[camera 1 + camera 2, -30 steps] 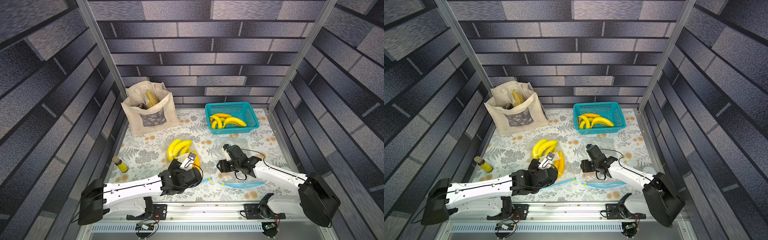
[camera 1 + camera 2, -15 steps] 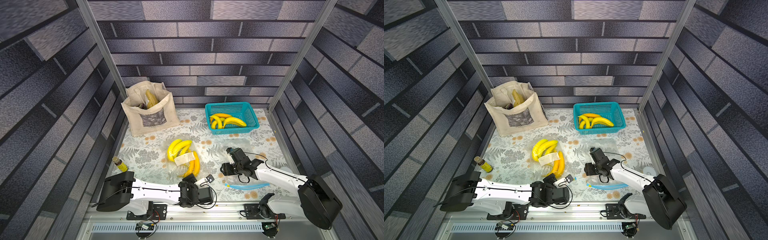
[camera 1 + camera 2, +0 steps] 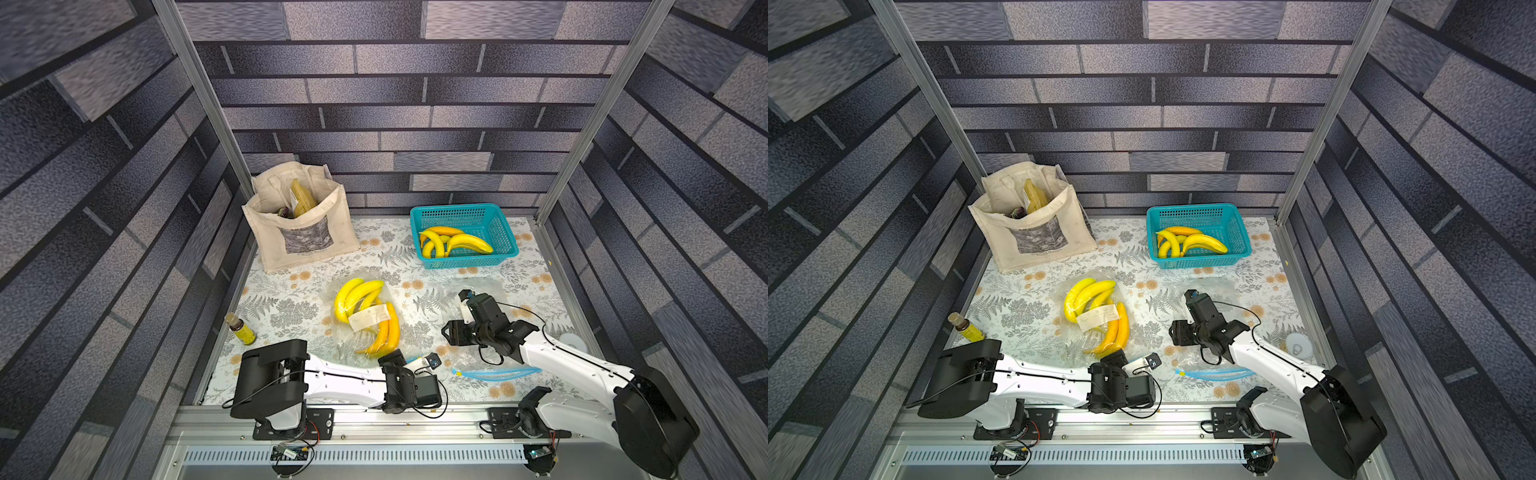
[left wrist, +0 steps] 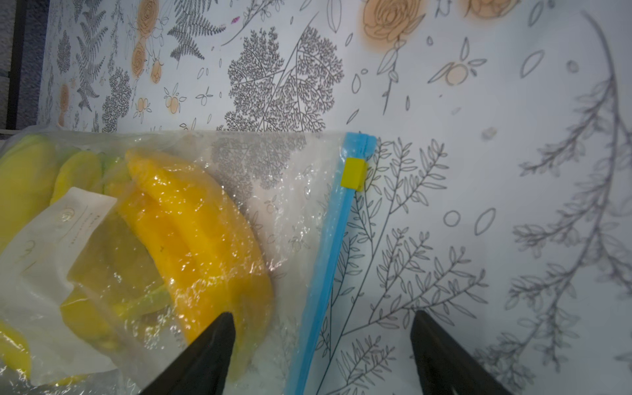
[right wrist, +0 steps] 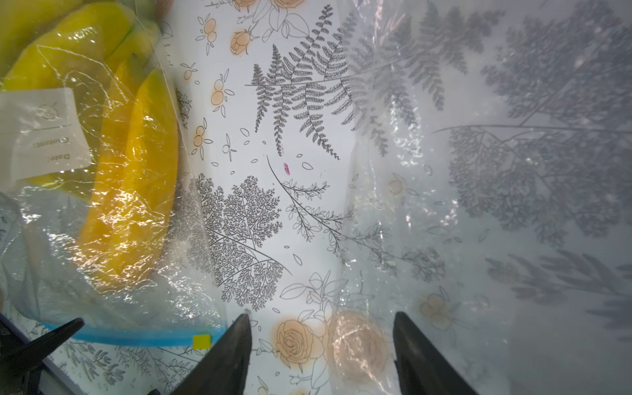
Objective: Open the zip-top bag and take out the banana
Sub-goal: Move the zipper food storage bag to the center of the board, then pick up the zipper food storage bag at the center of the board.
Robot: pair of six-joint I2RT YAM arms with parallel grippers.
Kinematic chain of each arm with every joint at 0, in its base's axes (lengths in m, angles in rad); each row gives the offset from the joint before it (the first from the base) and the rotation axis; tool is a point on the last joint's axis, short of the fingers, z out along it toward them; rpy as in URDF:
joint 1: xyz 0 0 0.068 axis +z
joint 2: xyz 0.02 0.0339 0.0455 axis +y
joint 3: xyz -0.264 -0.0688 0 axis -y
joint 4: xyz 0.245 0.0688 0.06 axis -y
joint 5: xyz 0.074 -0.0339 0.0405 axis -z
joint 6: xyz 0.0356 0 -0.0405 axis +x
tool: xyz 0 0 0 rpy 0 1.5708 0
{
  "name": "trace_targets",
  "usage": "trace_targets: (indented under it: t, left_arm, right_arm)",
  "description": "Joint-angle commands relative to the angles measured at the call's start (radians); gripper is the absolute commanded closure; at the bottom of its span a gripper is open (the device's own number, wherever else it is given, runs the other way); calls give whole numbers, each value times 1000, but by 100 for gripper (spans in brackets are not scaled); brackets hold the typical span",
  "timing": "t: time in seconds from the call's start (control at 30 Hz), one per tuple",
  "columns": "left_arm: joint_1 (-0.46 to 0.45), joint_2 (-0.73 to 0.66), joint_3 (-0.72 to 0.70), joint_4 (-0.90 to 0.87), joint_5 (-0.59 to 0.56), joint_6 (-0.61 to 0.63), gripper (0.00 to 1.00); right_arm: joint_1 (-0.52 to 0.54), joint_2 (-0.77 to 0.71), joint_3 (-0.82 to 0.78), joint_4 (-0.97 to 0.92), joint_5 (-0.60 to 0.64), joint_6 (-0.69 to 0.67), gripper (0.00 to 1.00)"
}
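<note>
The clear zip-top bag (image 3: 376, 345) lies mid-table holding several yellow bananas (image 3: 359, 297) and a white label. Its blue zip strip (image 4: 333, 239) with a yellow slider (image 4: 354, 174) faces the front edge. My left gripper (image 3: 394, 358) (image 4: 321, 313) hovers low over that end, open, one finger over a banana (image 4: 191, 222) and one over bare mat, the strip between them. In the right wrist view, my right gripper (image 3: 467, 296) (image 5: 321, 314) is open over the mat, to the right of the bag. Its jaws hold nothing.
An empty clear bag (image 3: 482, 286) with a blue zip (image 3: 494, 374) lies under the right arm. Against the back wall stand a canvas tote (image 3: 299, 232) and a teal basket (image 3: 505, 232) of bananas. A small bottle (image 3: 241, 330) stands left, a white round object (image 3: 572, 343) right.
My left arm has drawn back from on top of the bananas to the bag's zip end near the front edge. The right gripper has shifted slightly to the right.
</note>
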Motion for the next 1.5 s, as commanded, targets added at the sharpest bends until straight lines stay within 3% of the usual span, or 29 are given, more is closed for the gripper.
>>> trace_targets:
  t: [0.0, 0.17, 0.3, 0.4, 0.57, 0.77, 0.87, 1.03, 1.23, 1.47]
  left_arm:
    - [11, 47, 37, -29, -41, 6, 20]
    - [36, 74, 34, -20, -43, -24, 26]
    - [52, 60, 26, -18, -42, -43, 46]
    - [58, 48, 11, -10, -40, -43, 54]
    - [74, 15, -15, 12, -17, -49, 81]
    - [91, -52, -53, 42, -5, -66, 95]
    - [109, -95, -80, 83, 3, -69, 100]
    - [167, -173, -149, 189, 73, -83, 100]
    - [242, -345, -221, 215, 133, -95, 100]
    - [310, -521, -255, 216, 196, -86, 100]
  right_arm:
    - [-12, 6, 16, 22, -17, 11, 33]
    - [-19, 10, 16, 28, -31, 12, 32]
    - [-23, -1, 8, 30, -28, 18, 30]
    - [-28, -18, 7, 28, -27, 20, 29]
    - [-33, -52, 12, 19, -23, 17, 27]
    - [-38, -54, 15, 10, -34, 9, 27]
    - [-39, -39, 10, 36, -58, 9, 26]
    - [-38, -17, 16, 71, -108, -25, 27]
    - [-38, -44, -23, 190, -197, -175, 27]
    - [-26, 74, -31, 426, -456, -284, 31]
